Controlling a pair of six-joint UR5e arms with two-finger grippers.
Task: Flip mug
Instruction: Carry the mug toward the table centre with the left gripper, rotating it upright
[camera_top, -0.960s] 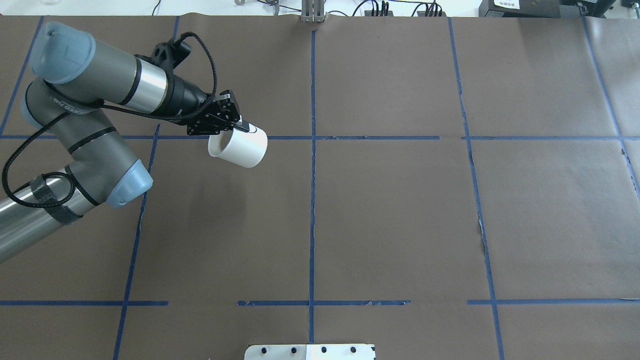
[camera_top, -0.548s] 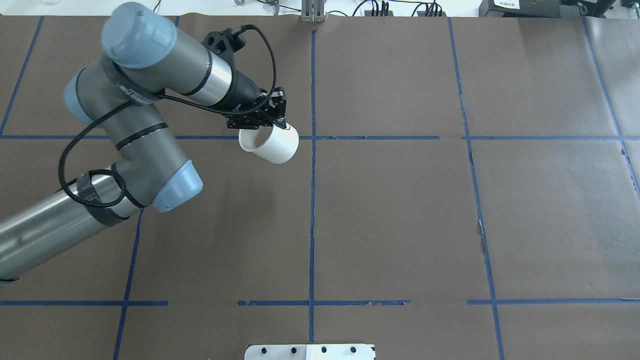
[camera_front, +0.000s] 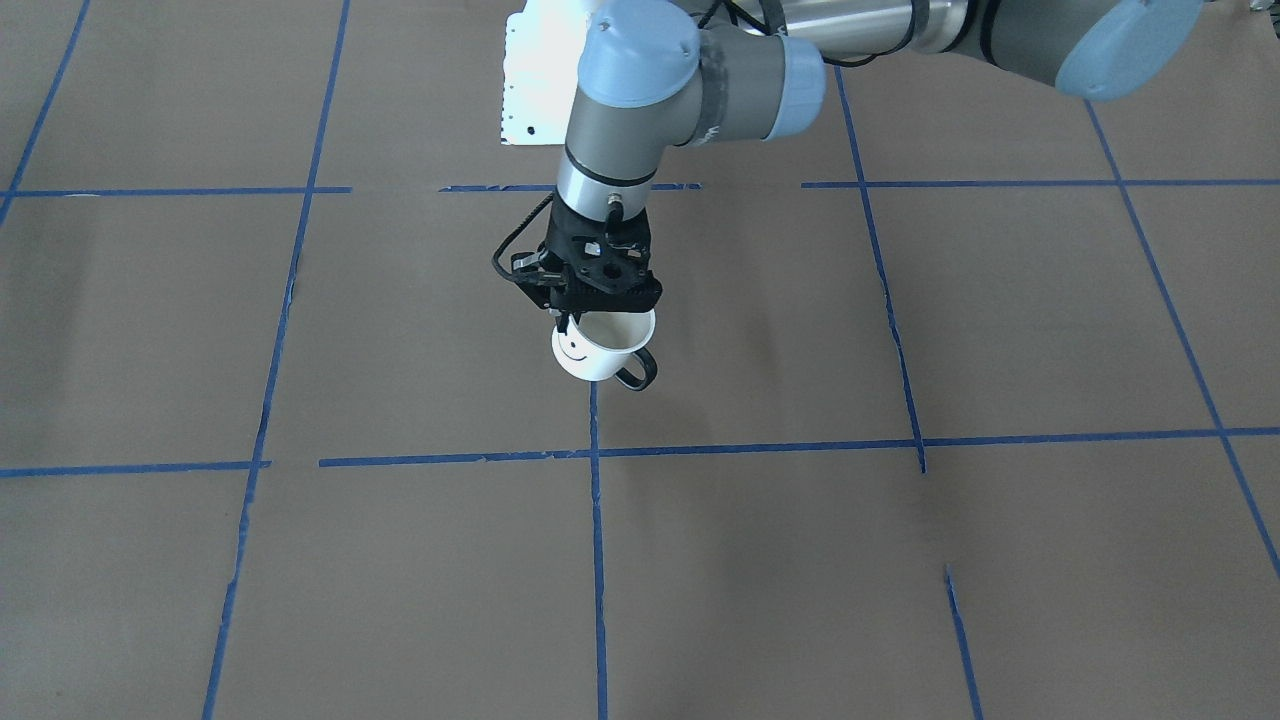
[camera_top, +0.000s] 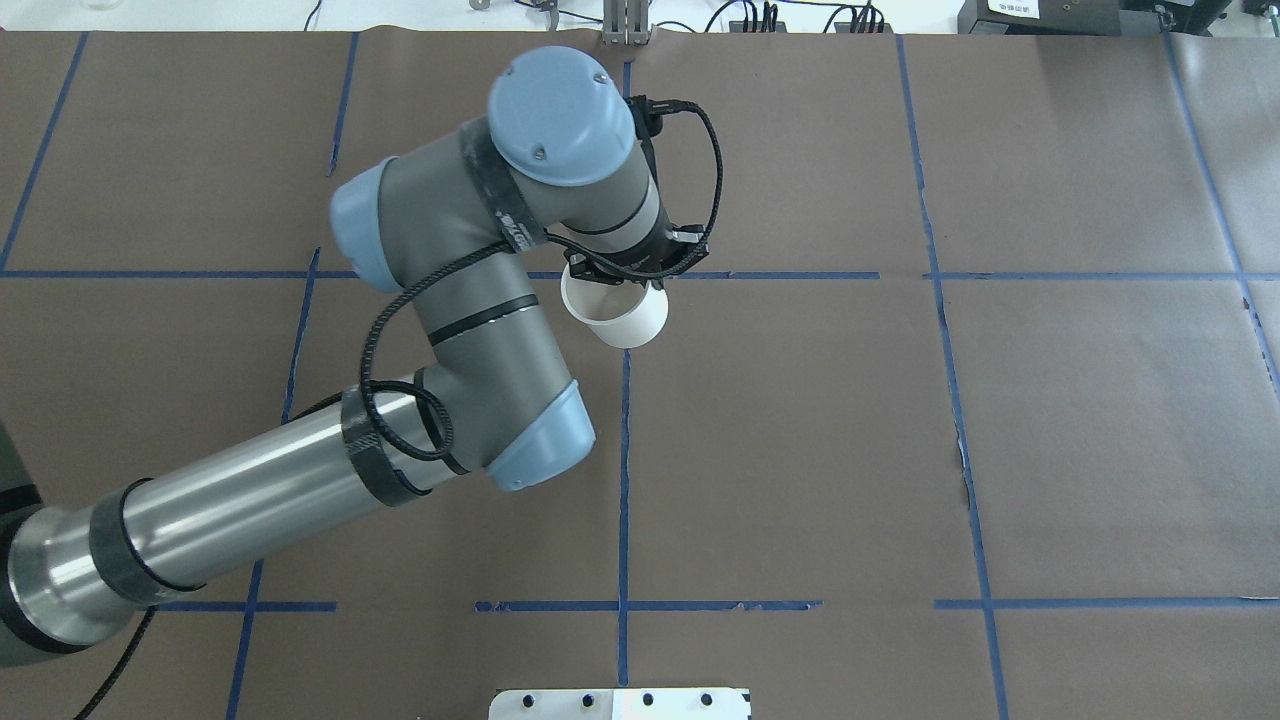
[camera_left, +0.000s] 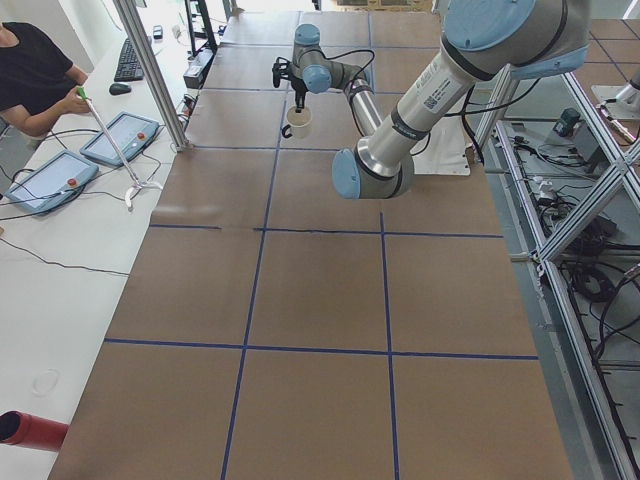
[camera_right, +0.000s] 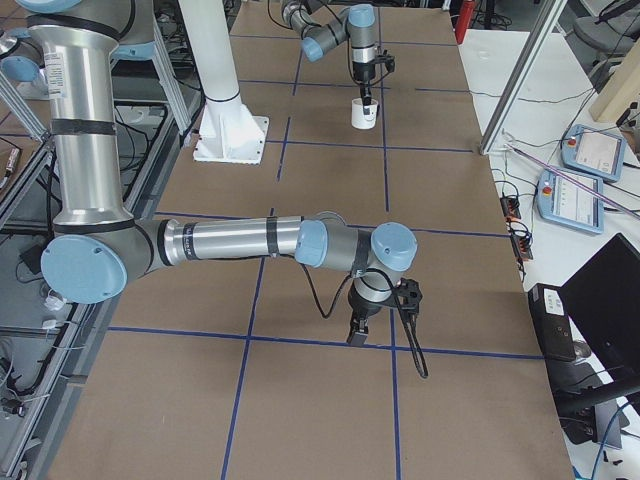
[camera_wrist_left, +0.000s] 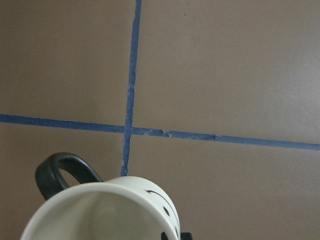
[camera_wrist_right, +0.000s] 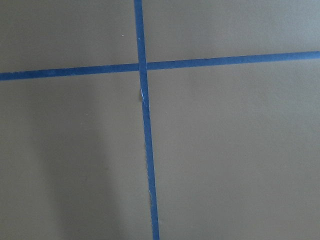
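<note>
The white mug with a black smiley face and a black loop handle hangs above the brown table, mouth up and a little tilted. My left gripper is shut on its rim from above. In the overhead view the mug sits at the central tape crossing, under the left gripper. The left wrist view shows its off-white inside and its handle. The mug also shows in the side views. My right gripper points down near the table; it is open.
Blue tape lines divide the brown paper table cover into squares. A white base plate lies at the robot's edge. An operator sits beyond the far edge, behind a metal post.
The left arm has swung right, carrying the mug to the central tape line. The mug has turned from a stronger tilt to nearly upright, mouth up.
</note>
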